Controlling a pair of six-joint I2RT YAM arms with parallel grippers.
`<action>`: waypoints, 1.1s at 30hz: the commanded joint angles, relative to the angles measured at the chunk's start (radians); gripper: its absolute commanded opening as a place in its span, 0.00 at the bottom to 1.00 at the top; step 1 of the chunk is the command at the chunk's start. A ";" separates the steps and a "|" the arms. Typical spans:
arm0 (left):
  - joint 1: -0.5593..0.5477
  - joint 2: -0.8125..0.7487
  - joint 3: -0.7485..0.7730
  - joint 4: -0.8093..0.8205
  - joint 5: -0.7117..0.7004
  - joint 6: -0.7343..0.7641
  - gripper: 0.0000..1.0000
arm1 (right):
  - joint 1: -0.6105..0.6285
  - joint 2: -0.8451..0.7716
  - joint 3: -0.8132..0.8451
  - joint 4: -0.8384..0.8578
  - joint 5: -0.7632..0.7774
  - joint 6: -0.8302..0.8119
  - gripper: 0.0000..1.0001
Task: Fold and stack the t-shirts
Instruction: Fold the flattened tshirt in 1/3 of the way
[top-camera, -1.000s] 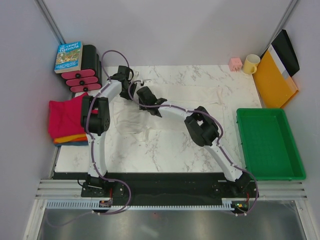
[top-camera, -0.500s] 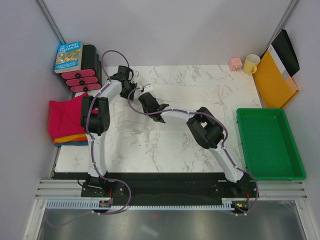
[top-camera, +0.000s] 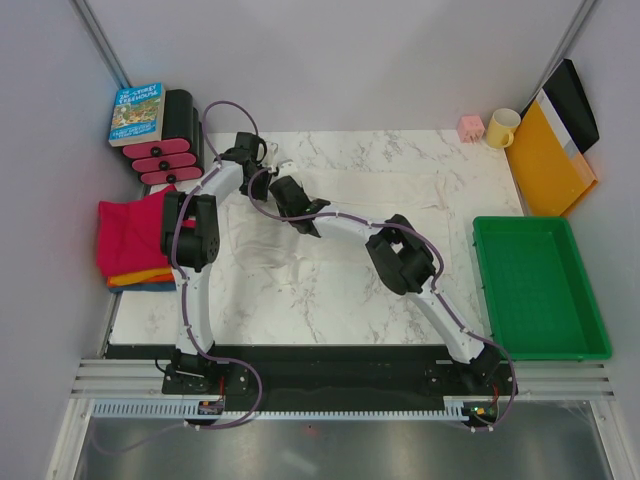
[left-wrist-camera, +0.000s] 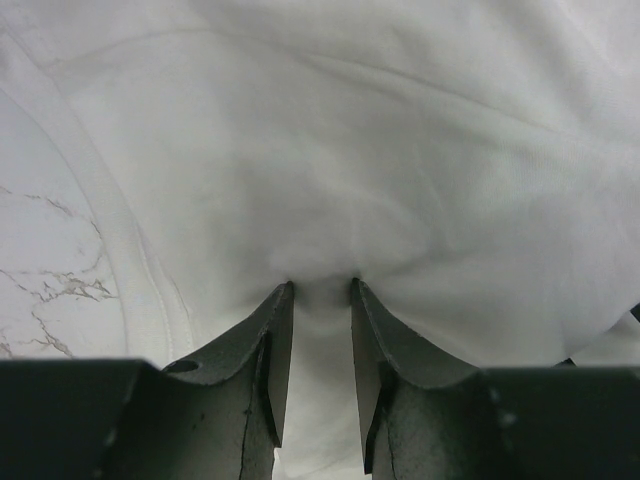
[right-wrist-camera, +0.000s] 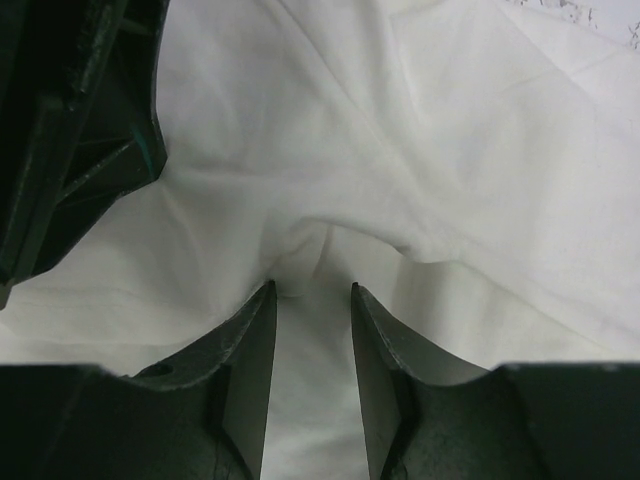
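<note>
Jaws part open at cream-white shirt (left-wrist-camera: 400, 150), left gripper (left-wrist-camera: 320, 290) beside right gripper (right-wrist-camera: 312, 290), arms extended.

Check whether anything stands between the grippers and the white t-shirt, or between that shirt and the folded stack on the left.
Nothing separates them: the left gripper and right gripper are each at the cream-white shirt with their jaws part open. Toward the folded stack, only the left arm's elbow sits in the path.
</note>
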 joint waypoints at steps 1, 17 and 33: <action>-0.002 -0.002 -0.030 -0.035 0.011 0.004 0.36 | -0.006 0.019 0.052 -0.005 -0.006 -0.008 0.44; -0.002 0.007 -0.031 -0.035 0.005 0.018 0.36 | -0.009 0.041 0.112 0.054 -0.038 0.026 0.43; -0.002 0.019 -0.031 -0.035 0.011 0.027 0.35 | -0.026 0.117 0.196 0.041 -0.038 0.061 0.35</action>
